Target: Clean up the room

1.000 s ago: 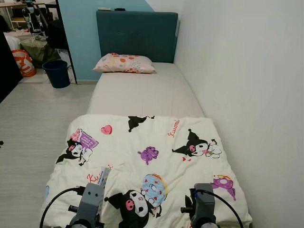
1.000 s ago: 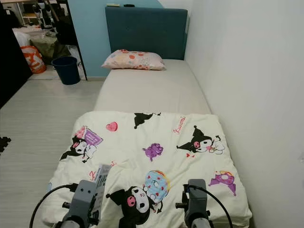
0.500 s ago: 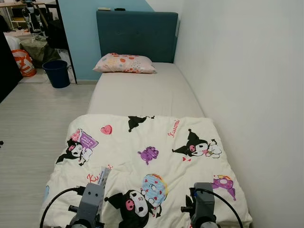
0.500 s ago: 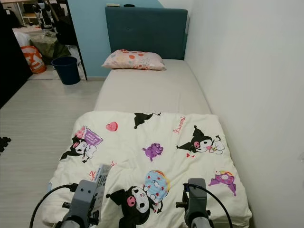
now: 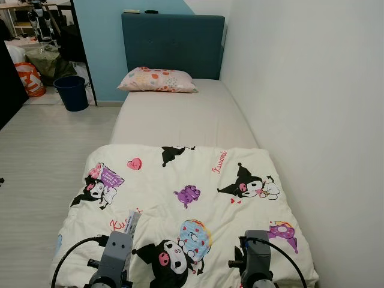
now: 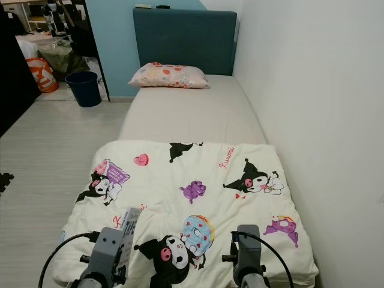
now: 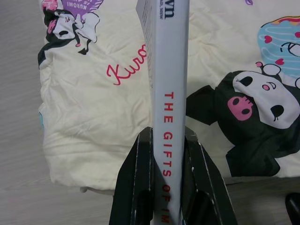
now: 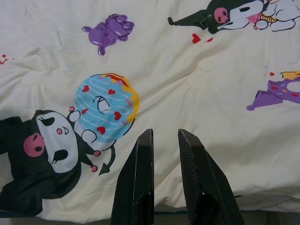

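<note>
Bright, even indoor light, soft shadows (none harsh), sharp focus, no blur or glare

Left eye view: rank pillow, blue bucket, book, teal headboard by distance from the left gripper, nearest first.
1. book, clamped in the left gripper.
2. blue bucket, on the floor, far left.
3. pillow, at the bed's head.
4. teal headboard, behind the pillow.

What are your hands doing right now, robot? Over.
Left gripper shut on a book, above the cartoon blanket. Right gripper empty, fingers slightly apart over the blanket. Nothing blocking.
</note>
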You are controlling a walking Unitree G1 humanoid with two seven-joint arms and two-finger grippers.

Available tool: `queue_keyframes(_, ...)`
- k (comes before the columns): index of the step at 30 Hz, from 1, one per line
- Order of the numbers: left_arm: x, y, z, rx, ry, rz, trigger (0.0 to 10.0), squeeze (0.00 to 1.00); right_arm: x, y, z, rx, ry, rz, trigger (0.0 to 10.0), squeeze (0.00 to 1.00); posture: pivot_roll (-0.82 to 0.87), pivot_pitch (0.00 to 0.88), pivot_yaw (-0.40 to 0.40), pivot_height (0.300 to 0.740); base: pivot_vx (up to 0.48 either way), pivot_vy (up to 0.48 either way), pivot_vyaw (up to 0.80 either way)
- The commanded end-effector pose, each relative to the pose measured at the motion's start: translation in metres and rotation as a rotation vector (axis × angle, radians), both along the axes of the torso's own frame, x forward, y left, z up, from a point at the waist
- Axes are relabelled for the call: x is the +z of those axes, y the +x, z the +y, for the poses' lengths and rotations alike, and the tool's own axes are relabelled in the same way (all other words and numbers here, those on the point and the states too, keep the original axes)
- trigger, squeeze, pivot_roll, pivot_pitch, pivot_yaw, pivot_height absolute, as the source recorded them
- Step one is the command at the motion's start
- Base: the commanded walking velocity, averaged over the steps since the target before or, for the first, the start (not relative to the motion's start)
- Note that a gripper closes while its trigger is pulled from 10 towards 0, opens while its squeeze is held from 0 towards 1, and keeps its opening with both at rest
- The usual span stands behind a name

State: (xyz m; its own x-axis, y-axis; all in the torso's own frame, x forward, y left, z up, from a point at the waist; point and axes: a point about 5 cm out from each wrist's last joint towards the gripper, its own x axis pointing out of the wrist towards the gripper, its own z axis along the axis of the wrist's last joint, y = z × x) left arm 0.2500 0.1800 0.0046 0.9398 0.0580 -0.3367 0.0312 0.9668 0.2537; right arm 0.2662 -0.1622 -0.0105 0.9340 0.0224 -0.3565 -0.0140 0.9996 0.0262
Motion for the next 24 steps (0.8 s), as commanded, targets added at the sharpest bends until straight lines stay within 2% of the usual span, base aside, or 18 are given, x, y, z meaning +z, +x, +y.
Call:
queue_keyframes(1, 0.0003, 0.0, -0.0036, -0.011, -0.003, -0.012, 10.0, 0.0, -0.0036, -0.0035, -0.0021, 0.004, -0.016, 0.015, 10.0, 0.0, 0.02, 0.105, -0.045, 0.728, 0.0, 0.0, 0.0)
queue_keyframes(24, -0.0005, -0.0017, -0.0034, -0.006, -0.005, -0.01, 10.0, 0.0, -0.0064, -0.0059, -0.0022, 0.007, -0.016, 0.034, 10.0, 0.0, 0.02, 0.112, -0.046, 0.728, 0.0, 0.0, 0.0)
